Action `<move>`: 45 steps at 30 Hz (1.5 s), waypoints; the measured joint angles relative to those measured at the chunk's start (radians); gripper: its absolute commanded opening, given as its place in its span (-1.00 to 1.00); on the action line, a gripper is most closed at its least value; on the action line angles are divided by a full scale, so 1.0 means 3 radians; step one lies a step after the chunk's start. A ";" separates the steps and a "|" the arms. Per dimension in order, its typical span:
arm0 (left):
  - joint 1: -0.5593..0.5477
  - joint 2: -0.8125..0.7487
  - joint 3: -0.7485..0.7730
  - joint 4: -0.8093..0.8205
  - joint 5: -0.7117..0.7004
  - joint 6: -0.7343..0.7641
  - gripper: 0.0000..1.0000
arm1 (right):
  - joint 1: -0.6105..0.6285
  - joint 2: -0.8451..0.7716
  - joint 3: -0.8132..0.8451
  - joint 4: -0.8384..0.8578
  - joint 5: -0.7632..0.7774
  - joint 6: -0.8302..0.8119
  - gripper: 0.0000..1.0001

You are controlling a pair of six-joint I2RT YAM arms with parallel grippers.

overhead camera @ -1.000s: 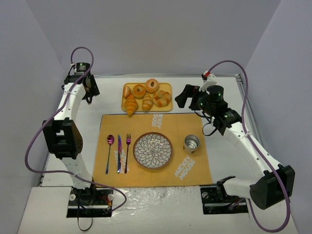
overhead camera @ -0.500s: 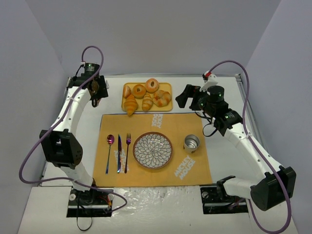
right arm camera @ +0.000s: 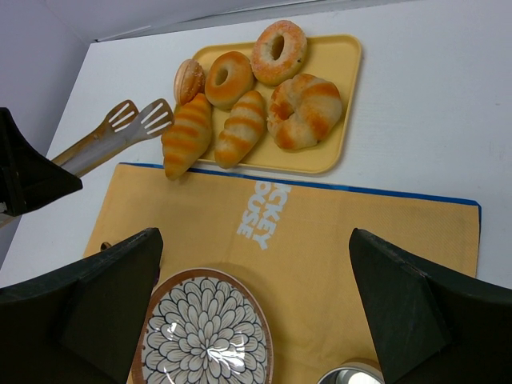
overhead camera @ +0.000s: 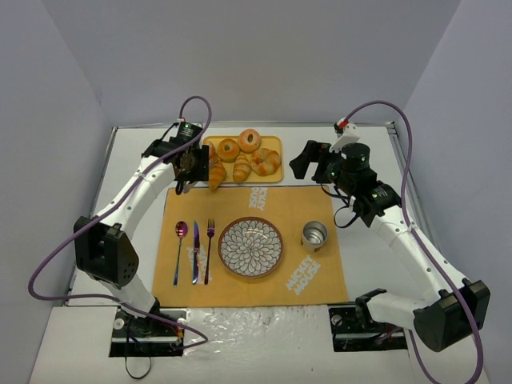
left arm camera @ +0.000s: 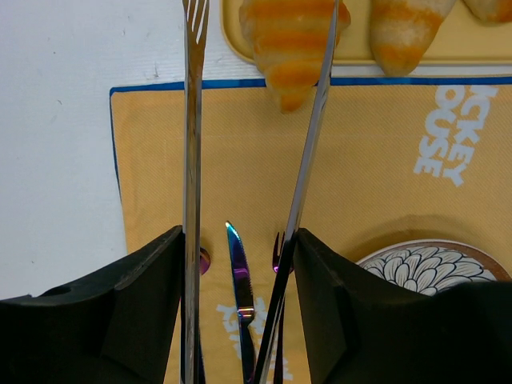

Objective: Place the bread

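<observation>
The bread, the largest croissant (overhead camera: 215, 174), lies at the front left corner of the yellow tray (overhead camera: 276, 145), its tip hanging over the edge. It also shows in the right wrist view (right arm camera: 186, 138) and the left wrist view (left arm camera: 292, 36). My left gripper (overhead camera: 187, 162) (left arm camera: 240, 240) is shut on metal tongs (right arm camera: 128, 128) (left arm camera: 192, 120). The tongs' spread tips hover just left of the croissant. My right gripper (overhead camera: 310, 160) (right arm camera: 254, 236) is open and empty, above the mat right of the tray. The patterned plate (overhead camera: 250, 247) (right arm camera: 204, 336) is empty.
Two ring rolls (overhead camera: 250, 140), a smaller croissant (overhead camera: 242, 168), a twisted roll (overhead camera: 266, 162) and a small round bun (right arm camera: 189, 79) share the tray. On the orange placemat (overhead camera: 264, 200) lie a spoon (overhead camera: 180, 240), knife (overhead camera: 194, 252), fork (overhead camera: 210, 244) and a metal cup (overhead camera: 314, 235).
My left arm has swung right from the table's left edge to the tray's left side, carrying the tongs up to the croissant. The right arm has barely moved.
</observation>
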 measured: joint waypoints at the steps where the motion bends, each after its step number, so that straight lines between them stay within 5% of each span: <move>1: -0.0026 0.0000 -0.0011 0.0001 0.0000 -0.0002 -0.01 | 0.0000 -0.0010 0.0000 -0.0018 0.0005 0.0000 1.00; 45: -0.0359 0.0338 -0.0022 0.0046 -0.0376 -0.0003 -0.01 | 0.0086 -0.0129 -0.0005 -0.0104 0.0087 0.0015 1.00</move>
